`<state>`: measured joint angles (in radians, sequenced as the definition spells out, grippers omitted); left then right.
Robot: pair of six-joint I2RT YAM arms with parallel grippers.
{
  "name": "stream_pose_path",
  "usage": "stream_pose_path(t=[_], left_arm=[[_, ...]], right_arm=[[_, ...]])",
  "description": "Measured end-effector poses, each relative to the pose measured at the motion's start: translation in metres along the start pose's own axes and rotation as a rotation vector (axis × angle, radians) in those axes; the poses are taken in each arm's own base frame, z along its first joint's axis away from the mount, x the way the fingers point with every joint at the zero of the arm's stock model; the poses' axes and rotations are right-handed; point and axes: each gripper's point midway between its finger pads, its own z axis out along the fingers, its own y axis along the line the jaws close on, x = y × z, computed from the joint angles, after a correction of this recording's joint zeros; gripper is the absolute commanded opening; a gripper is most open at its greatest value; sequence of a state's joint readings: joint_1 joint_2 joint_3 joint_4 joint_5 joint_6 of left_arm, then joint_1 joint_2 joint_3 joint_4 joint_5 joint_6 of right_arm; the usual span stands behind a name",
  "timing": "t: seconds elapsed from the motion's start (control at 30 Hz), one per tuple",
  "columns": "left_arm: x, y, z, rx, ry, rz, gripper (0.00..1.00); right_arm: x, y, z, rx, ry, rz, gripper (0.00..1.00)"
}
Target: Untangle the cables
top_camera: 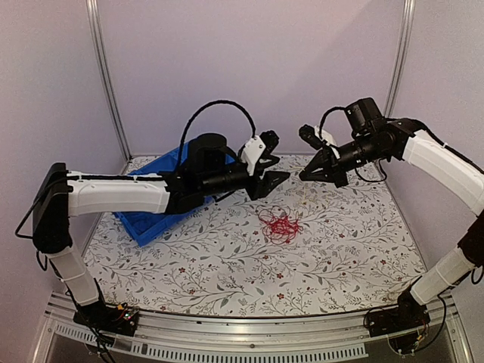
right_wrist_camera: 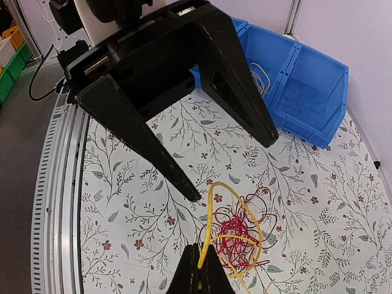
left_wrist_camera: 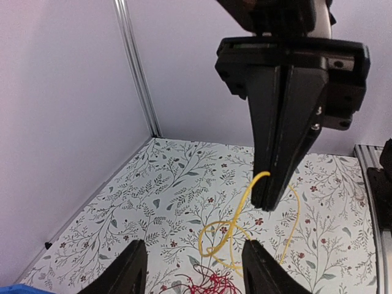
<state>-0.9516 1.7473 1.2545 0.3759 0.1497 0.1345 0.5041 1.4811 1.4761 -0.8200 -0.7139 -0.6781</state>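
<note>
Holding the thin orange-yellow wire (right_wrist_camera: 211, 208) pinched between its closed tips, the right gripper (left_wrist_camera: 269, 199) hangs above the tangled red wire bundle (top_camera: 280, 225) at mid-surface (top_camera: 227, 265). The yellow loops hang clear of the red. The left gripper (top_camera: 272, 181), spread wide and empty, faces it. Separation looks done.

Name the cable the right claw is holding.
The yellow cable, pinched in the shut right claw and raised; the red cable lies heaped on the table, ungripped.
</note>
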Motion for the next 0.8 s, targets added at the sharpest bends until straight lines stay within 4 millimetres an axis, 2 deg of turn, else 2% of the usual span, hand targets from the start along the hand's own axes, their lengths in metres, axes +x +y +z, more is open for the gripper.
stream_pose_path(t=[0.07,0.17,0.4,0.43,0.5,0.53,0.57,0.73,0.8], left_arm=[[-0.003,0.000,0.002,0.004,-0.005,0.015,0.37],[-0.007,-0.001,0.005,0.014,-0.013,0.023,0.17],[-0.003,-0.006,0.007,0.038,-0.001,0.030,0.06],[-0.002,-0.007,0.007,0.043,0.002,0.032,0.09],[-0.001,-0.009,0.007,0.050,0.005,0.034,0.27],[-0.001,-0.009,0.007,0.052,0.006,0.031,0.34],[0.000,-0.009,0.007,0.052,0.008,0.037,0.37],[0.003,-0.008,0.007,0.044,0.022,0.044,0.36],[0.004,-0.007,0.007,0.038,0.025,0.048,0.33]], right_arm=[[0.004,0.002,0.006,-0.017,0.015,0.012,0.03],[0.008,0.004,0.010,-0.032,0.029,0.022,0.03],[0.007,0.004,0.010,-0.034,0.030,0.025,0.03],[0.007,0.004,0.010,-0.034,0.029,0.024,0.03],[0.006,0.003,0.009,-0.033,0.028,0.023,0.03],[0.006,0.003,0.010,-0.033,0.028,0.023,0.03],[0.005,0.003,0.009,-0.032,0.027,0.022,0.03],[0.005,0.001,0.011,-0.036,0.027,0.025,0.03],[0.006,0.001,0.012,-0.038,0.029,0.029,0.03]])
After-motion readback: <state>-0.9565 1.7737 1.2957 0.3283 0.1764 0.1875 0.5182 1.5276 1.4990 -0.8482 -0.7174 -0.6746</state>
